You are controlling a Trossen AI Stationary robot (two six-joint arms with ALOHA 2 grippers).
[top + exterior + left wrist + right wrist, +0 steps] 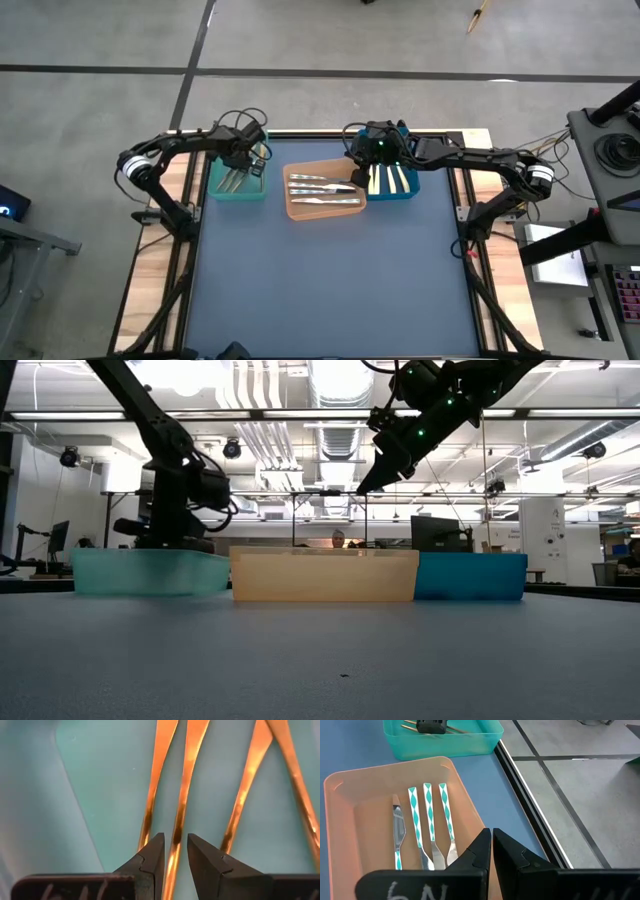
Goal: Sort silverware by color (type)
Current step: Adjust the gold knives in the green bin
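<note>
The teal bin (237,182) holds several gold pieces (187,780) lying flat on its floor. My left gripper (175,851) is low inside this bin, narrowly open, with one finger on each side of one gold handle (179,815). The orange bin (350,810) holds several silver pieces with teal-and-white patterned handles (429,815). The blue bin (392,182) holds cream-handled pieces. My right gripper (491,845) is shut and empty. It hangs raised (366,484) above the orange bin's edge next to the blue bin (360,178). My left gripper comes at the gold handle (176,842) from above, pointing down, with its fingers (152,857) across it and the handle in the gap between them. The handle lies on the bin floor. I cannot tell whether the fingers touch it.
The three bins stand side by side along the far edge of the blue mat (330,290). The mat's whole near part is bare. Wooden table strips and arm mounts (165,215) flank the mat on both sides.
</note>
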